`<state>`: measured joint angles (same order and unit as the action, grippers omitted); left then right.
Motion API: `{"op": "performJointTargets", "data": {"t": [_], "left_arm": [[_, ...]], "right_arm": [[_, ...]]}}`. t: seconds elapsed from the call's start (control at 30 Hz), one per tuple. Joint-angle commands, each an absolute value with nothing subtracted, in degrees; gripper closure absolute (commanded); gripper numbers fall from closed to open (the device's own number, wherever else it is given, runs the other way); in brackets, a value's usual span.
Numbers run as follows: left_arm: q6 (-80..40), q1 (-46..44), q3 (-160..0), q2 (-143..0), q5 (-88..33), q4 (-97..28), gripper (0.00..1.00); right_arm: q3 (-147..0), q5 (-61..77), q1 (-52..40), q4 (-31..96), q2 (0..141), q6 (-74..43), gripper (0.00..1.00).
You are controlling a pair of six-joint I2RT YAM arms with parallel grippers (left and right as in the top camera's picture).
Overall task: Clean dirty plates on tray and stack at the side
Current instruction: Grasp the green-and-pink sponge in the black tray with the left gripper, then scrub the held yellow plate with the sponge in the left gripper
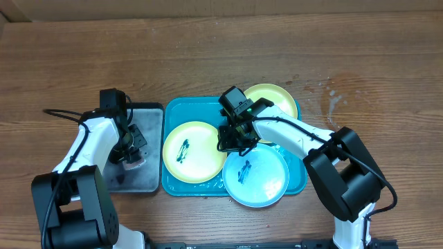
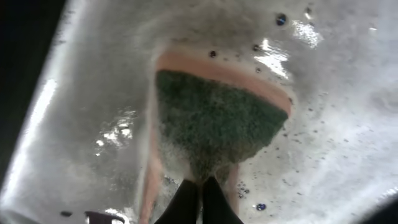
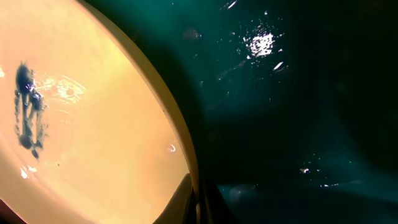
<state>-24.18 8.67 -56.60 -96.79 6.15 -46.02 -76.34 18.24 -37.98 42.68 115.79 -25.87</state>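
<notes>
The teal tray (image 1: 174, 111) holds three plates. A yellow-green plate (image 1: 201, 158) with a dark smear lies at its left. A second yellow-green plate (image 1: 273, 97) lies at the back right. A blue-white plate (image 1: 263, 183) with a dark smear lies at the front right. My right gripper (image 1: 230, 143) is shut on the right rim of the left yellow-green plate; the right wrist view shows the rim (image 3: 177, 134) pinched between the jaws (image 3: 198, 202). My left gripper (image 1: 131, 151) is shut on a green and pink sponge (image 2: 217, 118), with its fingertips (image 2: 202, 190) at the sponge's near end.
A wet grey metal tray (image 1: 149, 114) with a dark rim stands left of the teal tray, under the left gripper; its wet floor (image 2: 336, 124) carries droplets. Bare wooden table (image 1: 208, 55) surrounds both trays. A pale wet stain (image 1: 334, 100) marks the wood at the right.
</notes>
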Motion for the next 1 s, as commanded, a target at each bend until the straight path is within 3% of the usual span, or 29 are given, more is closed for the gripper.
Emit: {"op": "performJointTargets", "data": {"t": [0.0,0.3,0.6,0.73,0.97], "left_arm": [[-20.86,8.56,-57.28,-96.49,0.34,-45.87,0.96],[-20.27,8.54,-59.83,-88.77,-0.93,-49.8,0.96],[-12.64,7.94,-60.29,-81.67,-17.04,-51.31,0.96],[-9.1,5.65,-60.29,-81.76,-22.72,-51.35,0.96],[-7.49,-1.76,-60.27,-83.5,-22.24,-51.18,0.96]], "right_arm": [[-76.09,18.02,-38.24,42.78,115.92,-25.47,0.96],[-76.09,18.02,-38.24,41.87,115.92,-25.28,0.96],[-76.09,18.0,-38.24,40.49,115.92,-25.3,0.96],[-76.09,18.02,-38.24,40.14,115.92,-25.3,0.96],[-76.12,15.42,-38.24,39.68,115.92,-25.8,0.96]]}}
